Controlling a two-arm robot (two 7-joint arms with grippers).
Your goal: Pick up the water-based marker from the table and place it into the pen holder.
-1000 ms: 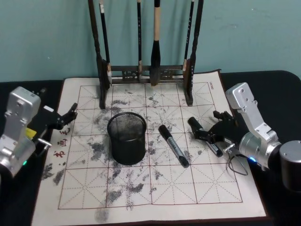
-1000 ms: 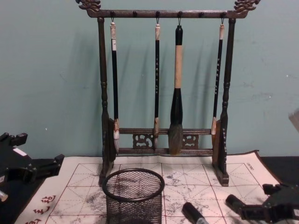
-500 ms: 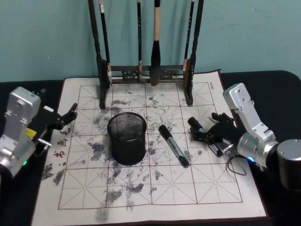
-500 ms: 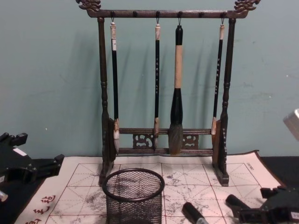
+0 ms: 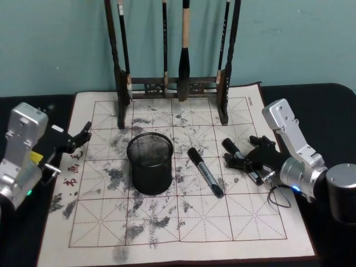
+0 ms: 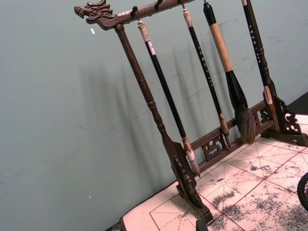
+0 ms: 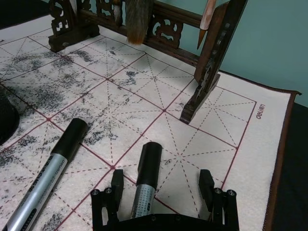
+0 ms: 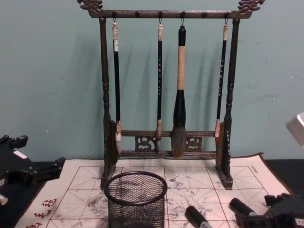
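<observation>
Two black-capped, grey-barrelled markers lie on the cream grid mat (image 5: 183, 222). One marker (image 5: 204, 171) (image 7: 45, 175) lies mid-mat, right of the black mesh pen holder (image 5: 149, 167) (image 8: 136, 211). The other marker (image 5: 240, 159) (image 7: 146, 178) (image 8: 242, 207) lies further right. My right gripper (image 5: 246, 159) (image 7: 161, 195) is open, low over the mat, its fingers (image 7: 111, 192) straddling this marker's barrel without touching it; the cap sticks out ahead. The left gripper (image 5: 78, 139) (image 8: 33, 171) is parked open at the mat's left edge.
A tall dark wooden brush rack (image 5: 172, 86) (image 8: 166, 14) (image 6: 173, 159) (image 7: 211, 62) with several hanging brushes stands at the mat's back edge. The dark table (image 5: 328, 100) shows around the mat. A thin cable loops on the mat near my right wrist (image 5: 278, 197).
My right gripper has moved slightly left and sunk lower, so its fingers now flank the right-hand marker. Both markers, the pen holder and the left arm have stayed still.
</observation>
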